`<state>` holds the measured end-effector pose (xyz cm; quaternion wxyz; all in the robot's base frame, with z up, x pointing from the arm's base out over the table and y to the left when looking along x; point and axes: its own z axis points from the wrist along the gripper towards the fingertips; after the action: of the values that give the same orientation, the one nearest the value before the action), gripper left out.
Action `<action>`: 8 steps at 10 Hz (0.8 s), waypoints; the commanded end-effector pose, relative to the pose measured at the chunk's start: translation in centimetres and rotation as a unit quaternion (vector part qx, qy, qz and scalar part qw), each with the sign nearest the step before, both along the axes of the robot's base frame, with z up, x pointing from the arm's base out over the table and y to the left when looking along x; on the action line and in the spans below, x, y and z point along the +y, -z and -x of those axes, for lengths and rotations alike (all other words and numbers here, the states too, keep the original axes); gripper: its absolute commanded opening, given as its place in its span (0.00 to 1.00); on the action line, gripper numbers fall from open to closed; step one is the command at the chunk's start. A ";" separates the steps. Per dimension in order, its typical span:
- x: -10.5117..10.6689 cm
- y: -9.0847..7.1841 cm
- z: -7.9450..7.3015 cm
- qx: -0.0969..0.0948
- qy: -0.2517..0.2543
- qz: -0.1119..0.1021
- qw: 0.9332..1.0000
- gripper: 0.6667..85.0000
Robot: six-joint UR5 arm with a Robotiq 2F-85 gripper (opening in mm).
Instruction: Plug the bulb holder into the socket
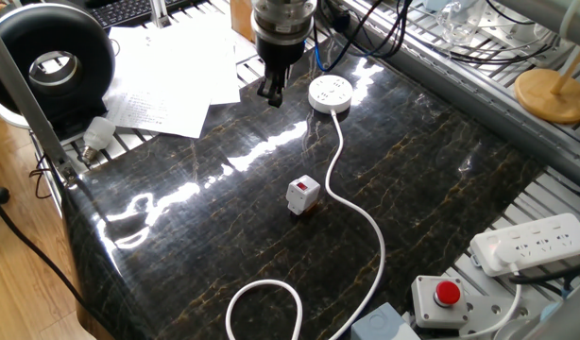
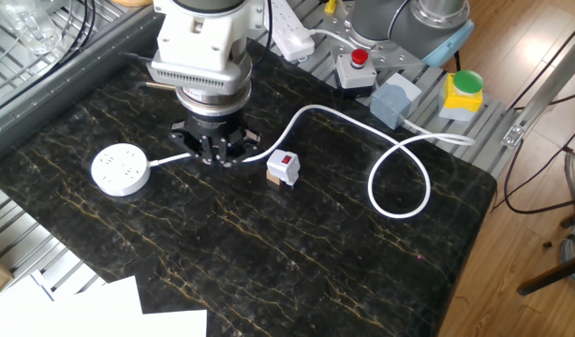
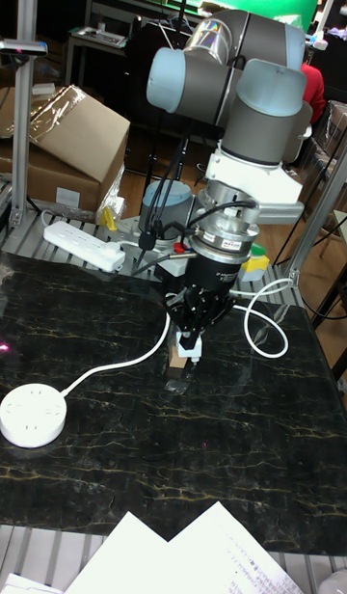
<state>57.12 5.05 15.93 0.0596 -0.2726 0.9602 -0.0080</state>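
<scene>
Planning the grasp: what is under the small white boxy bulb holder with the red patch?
A small brown block sits under the bulb holder, on the dark marble table. Its plug pins cannot be seen.

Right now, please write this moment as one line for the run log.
gripper: empty, above table | bulb holder: on table, not grasped | socket: nothing plugged in | step: plugging not begun

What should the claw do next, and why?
Probably move toward the bulb holder and come down over it. The claw holds nothing and hangs between the socket and the holder, which sits unplugged on the table.
</scene>
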 end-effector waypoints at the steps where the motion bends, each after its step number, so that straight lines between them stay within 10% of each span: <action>1: 1.1 -0.1 0.0 0.001 -0.001 -0.022 1.000 0.92; 3: 0.9 -0.2 -0.8 -0.016 -0.015 -0.016 1.000 0.74; 4: 0.9 -0.2 -0.8 -0.015 -0.002 -0.018 1.000 0.19; 5: 0.3 -0.3 -0.7 -0.013 -0.014 -0.006 1.000 0.00; 8: -0.7 -0.5 0.4 0.006 -0.125 0.016 0.992 0.00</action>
<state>57.18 4.61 16.11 0.0586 -0.3349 0.9403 -0.0156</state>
